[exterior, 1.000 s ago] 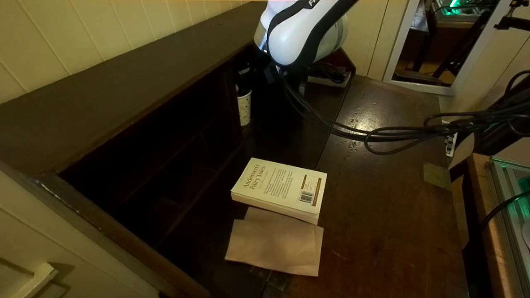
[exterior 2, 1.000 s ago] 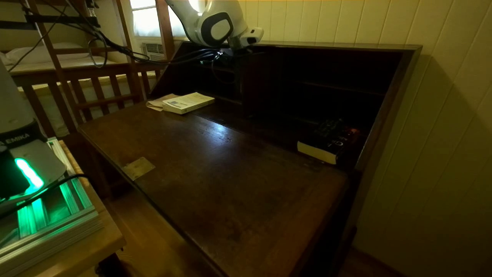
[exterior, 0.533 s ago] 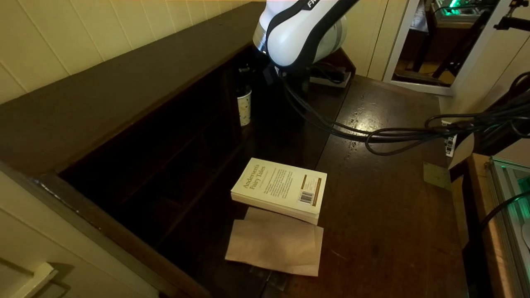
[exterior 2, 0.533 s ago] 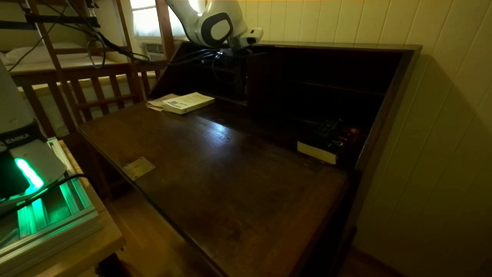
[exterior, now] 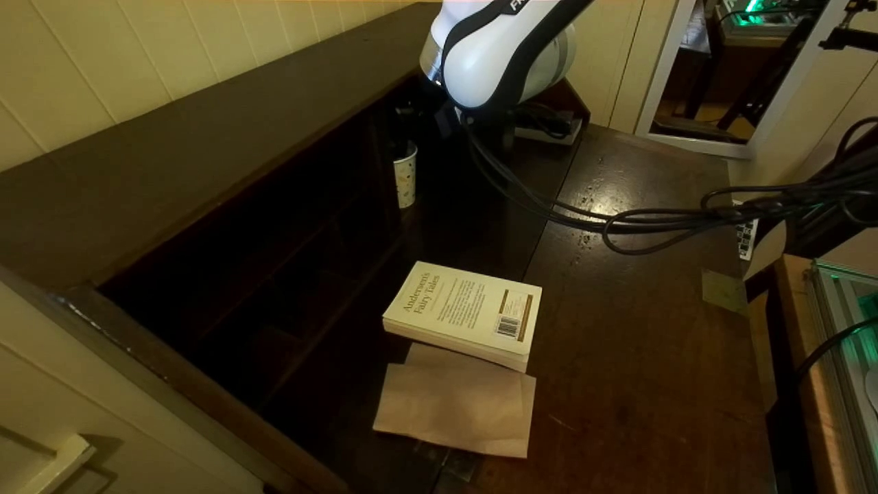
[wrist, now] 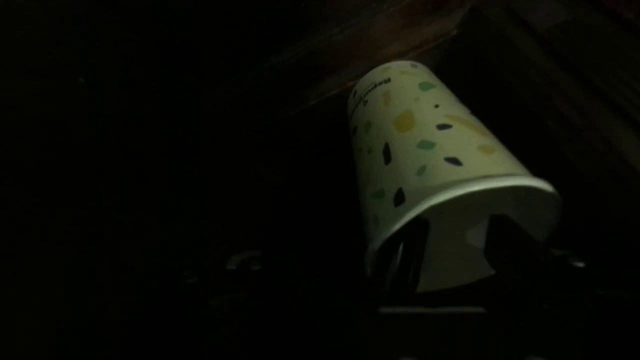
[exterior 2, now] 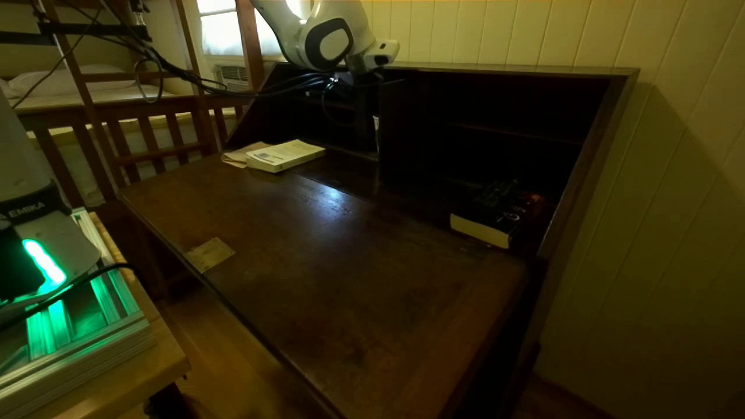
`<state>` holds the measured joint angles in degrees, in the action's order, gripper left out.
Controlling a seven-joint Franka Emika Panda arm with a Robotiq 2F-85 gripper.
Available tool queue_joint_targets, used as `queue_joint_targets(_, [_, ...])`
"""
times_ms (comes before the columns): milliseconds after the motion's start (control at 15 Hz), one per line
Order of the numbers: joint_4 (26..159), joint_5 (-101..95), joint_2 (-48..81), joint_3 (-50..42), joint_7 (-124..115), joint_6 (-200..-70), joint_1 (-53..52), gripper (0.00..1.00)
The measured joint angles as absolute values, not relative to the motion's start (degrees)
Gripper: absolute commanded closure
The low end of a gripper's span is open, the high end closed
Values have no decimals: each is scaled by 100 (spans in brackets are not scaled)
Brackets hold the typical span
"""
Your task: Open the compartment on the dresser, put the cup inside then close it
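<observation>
A dark dresser point(exterior: 226, 130) stands in gloom. The cup point(wrist: 420, 140) looks light, smooth, easily crushed; best pinched gently at the rim point(wrist: 475, 185). Inside its mouth, the gripper point(wrist: 457, 235) has its jaws well parted, nothing gripped between. An upright panel point(exterior: 387, 171) stands just beside.

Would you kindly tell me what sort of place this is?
Most likely a bedroom in a home: in an exterior view, a pillow lies on what looks like a bunk bed, only partly in view, and a large wooden desk stands nearby.
</observation>
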<state>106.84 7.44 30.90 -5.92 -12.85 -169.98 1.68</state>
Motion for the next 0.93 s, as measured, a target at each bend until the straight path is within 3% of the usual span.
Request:
queue_joint_targets(333, [10691, 744, 3070, -598, -1358, -17121, 153, 55])
queue_joint_targets(600, [10708, 744, 3065, -606, -1385, -17166, 146, 44])
queue_joint_targets(933, [10798, 744, 2973, -680, -1505, -17220, 77, 46])
